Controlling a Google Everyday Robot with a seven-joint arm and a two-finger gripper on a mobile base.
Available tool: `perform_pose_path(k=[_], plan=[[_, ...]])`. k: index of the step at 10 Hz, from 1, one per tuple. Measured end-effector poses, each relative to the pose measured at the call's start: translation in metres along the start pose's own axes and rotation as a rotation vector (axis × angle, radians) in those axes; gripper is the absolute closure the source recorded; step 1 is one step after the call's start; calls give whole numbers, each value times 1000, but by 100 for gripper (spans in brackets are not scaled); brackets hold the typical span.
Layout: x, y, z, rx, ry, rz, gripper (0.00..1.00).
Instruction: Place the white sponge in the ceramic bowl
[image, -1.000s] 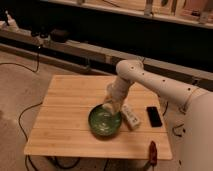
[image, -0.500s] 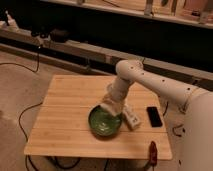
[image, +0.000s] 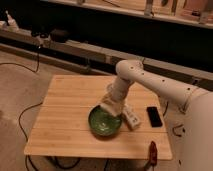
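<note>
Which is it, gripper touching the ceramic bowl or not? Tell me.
Cannot tell. In the camera view the gripper overlaps the ceramic bowl's upper right rim, hiding any gap.

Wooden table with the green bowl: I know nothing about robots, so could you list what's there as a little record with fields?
surface: light wooden table
ceramic bowl: glossy green, near the table's middle
gripper: lowered over the bowl's right rear rim
white sponge: pale block at the gripper's tip, above the bowl's rim
white bar: lies just right of the bowl
black phone: flat on the table, right of the bar
red-handled tool: at the table's front right edge
</note>
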Motion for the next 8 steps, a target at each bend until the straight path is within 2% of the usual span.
perform_pose_path(k=[2, 3, 5, 7, 8], plan=[[0, 0, 0, 0, 0, 0, 56], [0, 0, 0, 0, 0, 0, 56], [0, 0, 0, 0, 0, 0, 42], [0, 0, 0, 0, 0, 0, 21], [0, 0, 0, 0, 0, 0, 20]])
